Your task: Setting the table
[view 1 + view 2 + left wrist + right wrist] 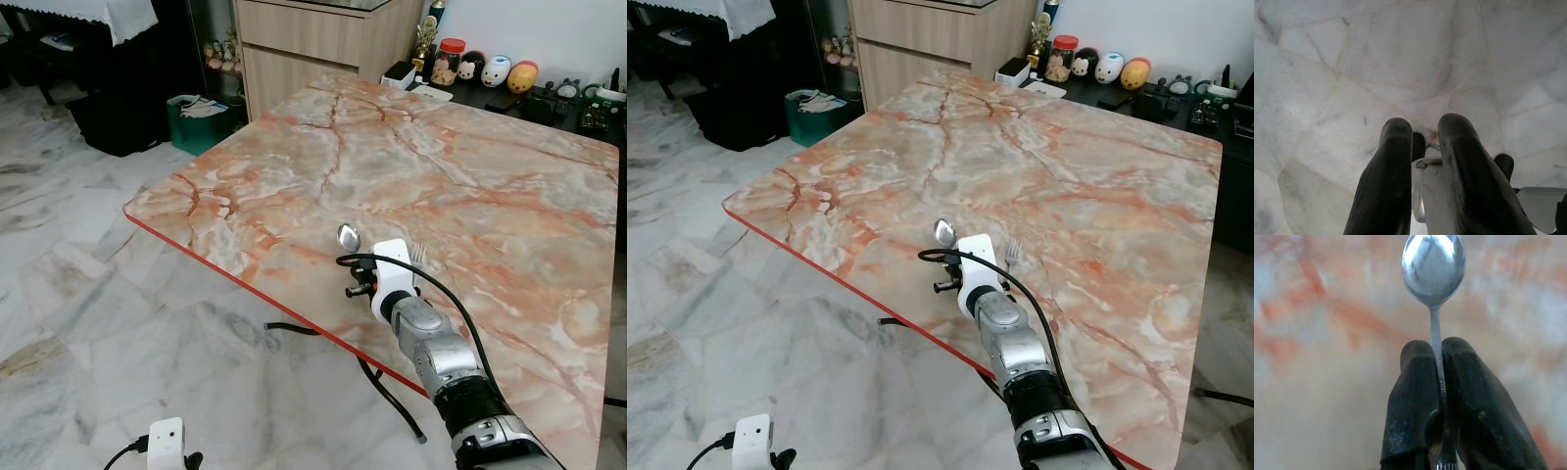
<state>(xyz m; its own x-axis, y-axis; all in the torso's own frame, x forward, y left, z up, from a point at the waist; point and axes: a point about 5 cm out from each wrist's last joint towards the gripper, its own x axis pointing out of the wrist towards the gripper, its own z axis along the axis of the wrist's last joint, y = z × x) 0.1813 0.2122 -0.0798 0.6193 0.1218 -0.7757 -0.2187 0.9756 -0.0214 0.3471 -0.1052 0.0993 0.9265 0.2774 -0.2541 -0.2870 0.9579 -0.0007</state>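
Observation:
My right gripper [1439, 350] is shut on the handle of a silver spoon [1433, 264], whose bowl [348, 236] sticks out ahead of the fingers. It is held low over the orange-veined marble table [441, 166], close to the red near edge. A silver fork [418, 257] lies on the table just right of the gripper's white wrist mount. My left arm [167, 443] hangs idle over the floor, and its gripper [1425, 131] shows a narrow gap between the fingers with nothing held.
A wooden cabinet [313, 44] and a green bin [201, 117] stand beyond the table's far left corner. Figurines and jars [490, 70] line a dark shelf behind the table. Black table legs stick out under the near edge. Pale marble floor lies to the left.

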